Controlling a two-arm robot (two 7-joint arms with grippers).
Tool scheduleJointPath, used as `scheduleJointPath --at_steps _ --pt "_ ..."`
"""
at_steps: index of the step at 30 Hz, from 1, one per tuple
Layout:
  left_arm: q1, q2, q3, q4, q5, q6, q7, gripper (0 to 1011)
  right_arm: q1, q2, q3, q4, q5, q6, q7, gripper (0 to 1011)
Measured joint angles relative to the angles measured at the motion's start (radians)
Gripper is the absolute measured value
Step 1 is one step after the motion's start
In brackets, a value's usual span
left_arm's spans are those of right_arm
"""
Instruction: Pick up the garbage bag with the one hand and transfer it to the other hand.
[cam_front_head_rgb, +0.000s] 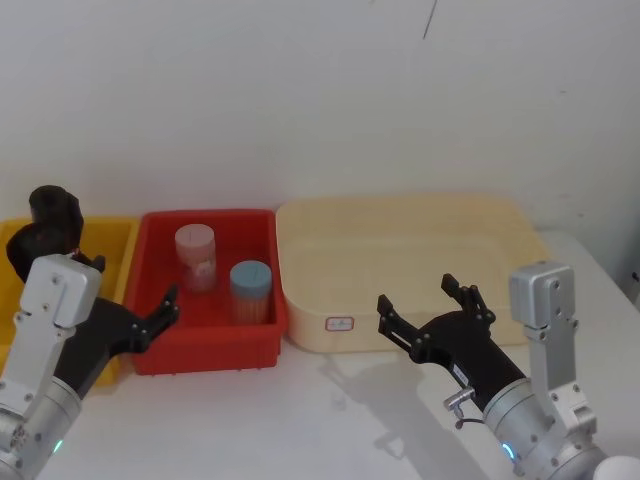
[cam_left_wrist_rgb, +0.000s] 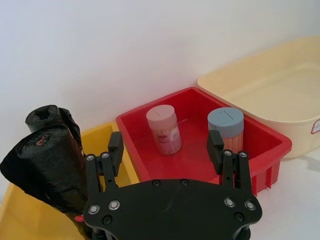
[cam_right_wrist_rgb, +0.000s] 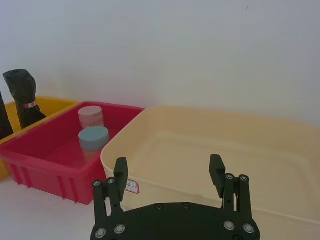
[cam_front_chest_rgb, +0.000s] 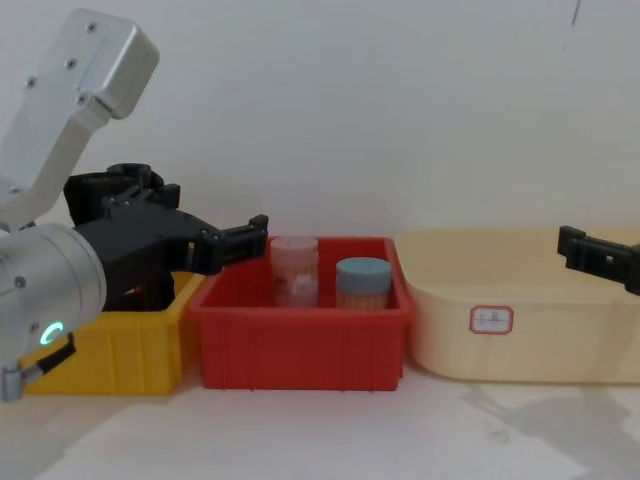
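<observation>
Thick garbage bag (cam_right_wrist_rgb: 21, 90) is standing in yellow bin (cam_front_chest_rgb: 110, 350), just outboard of L gripper (cam_left_wrist_rgb: 166, 143), whose fingers (cam_left_wrist_rgb: 116, 146) are gaping apart. R gripper (cam_right_wrist_rgb: 169, 165), also spread, is hovering well away from it. Prob. light, squashy, slick plastic w/ firm core: I'd be pinching mid-roll near label band. Under both grippers white table (cam_front_head_rgb: 300, 420) is lying flat, wall ahead, bins crowding approach.

The garbage bag (cam_right_wrist_rgb: 21, 87) is crinkled black plastic film with a dull sheen. The red bin (cam_front_head_rgb: 205, 345) is smooth, glossy moulded plastic; the cream tub (cam_front_head_rgb: 400, 300) looks matt. The left gripper (cam_left_wrist_rgb: 166, 145) is matt black, its arm casing (cam_front_chest_rgb: 90, 60) satin silver-grey
</observation>
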Motion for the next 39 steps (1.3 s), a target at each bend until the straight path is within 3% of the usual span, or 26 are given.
scheduleJointPath --at_steps 39 --pt "0.000 0.000 0.000 0.000 0.000 0.000 0.000 1001 0.000 0.000 0.000 0.000 0.000 0.000 0.000 1000"
